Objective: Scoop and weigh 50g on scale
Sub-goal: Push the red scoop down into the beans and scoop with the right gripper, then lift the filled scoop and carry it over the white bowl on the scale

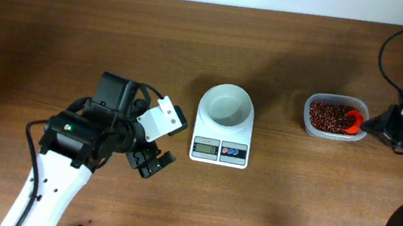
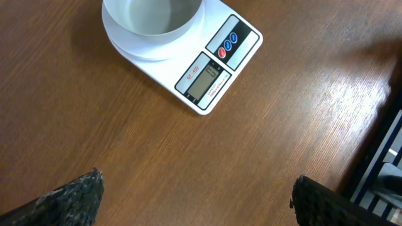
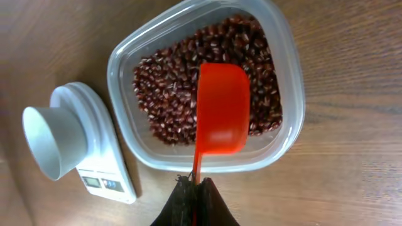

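Toward the front left of the wooden worktop (image 1: pixel 31 44), the left gripper (image 2: pixel 198 204) hangs above bare wood with its jaws spread wide apart and nothing between them. It points at the scale and stays clear of it.

The scale (image 1: pixel 220 140) sits near the middle of the worktop, about halfway between the back and front edges. A round white bowl (image 1: pixel 226 104) stands on its platform, and no beans show inside it. The grey display (image 2: pixel 206 80) and the coloured buttons (image 2: pixel 227 44) face the front edge.

Close to the right edge, level with the scale and well apart from it, a clear plastic tub (image 3: pixel 129 56) holds the beans (image 3: pixel 166 81), a dark red-brown layer covering its floor. A red scoop (image 3: pixel 221 110) lies over the beans at the side of the tub nearest the right edge. The right gripper (image 3: pixel 195 191) is clamped tight on the scoop's thin handle, just outside the tub's rim.
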Robot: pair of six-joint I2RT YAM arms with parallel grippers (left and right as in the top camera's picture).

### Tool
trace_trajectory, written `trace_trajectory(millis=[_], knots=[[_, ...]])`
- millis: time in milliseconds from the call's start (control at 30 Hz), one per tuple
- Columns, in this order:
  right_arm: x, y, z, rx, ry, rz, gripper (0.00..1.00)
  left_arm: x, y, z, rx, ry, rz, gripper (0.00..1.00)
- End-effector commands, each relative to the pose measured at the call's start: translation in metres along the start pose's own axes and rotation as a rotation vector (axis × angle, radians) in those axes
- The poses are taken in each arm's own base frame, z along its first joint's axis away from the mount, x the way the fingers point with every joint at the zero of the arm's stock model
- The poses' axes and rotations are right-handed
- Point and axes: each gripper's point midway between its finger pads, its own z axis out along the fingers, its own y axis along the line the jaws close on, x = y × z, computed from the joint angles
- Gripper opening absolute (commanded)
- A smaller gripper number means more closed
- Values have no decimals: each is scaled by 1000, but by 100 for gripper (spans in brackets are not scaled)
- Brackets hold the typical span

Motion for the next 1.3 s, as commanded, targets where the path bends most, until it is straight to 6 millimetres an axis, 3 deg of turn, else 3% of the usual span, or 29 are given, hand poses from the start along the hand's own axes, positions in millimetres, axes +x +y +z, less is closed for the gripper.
trace_trajectory(millis=[0, 433, 733, 933, 1100, 1267], knots=[[1, -2, -3, -46, -1, 20, 4, -6, 0, -5, -1, -27, 19, 99], [-2, -4, -30, -220, -70, 106, 4, -6, 0, -5, -1, -27, 19, 99], [-4, 23, -38, -378, -89, 103, 4, -6, 0, -5, -1, -27, 19, 99], [-4, 51, -40, -495, -82, 92, 4, -6, 0, -5, -1, -27, 19, 99], [3, 82, -24, -528, -18, 31, 4, -6, 0, -5, -1, -27, 19, 99], [20, 130, -4, -595, 77, -55, 4, -7, 0, -5, -1, -27, 19, 99]])
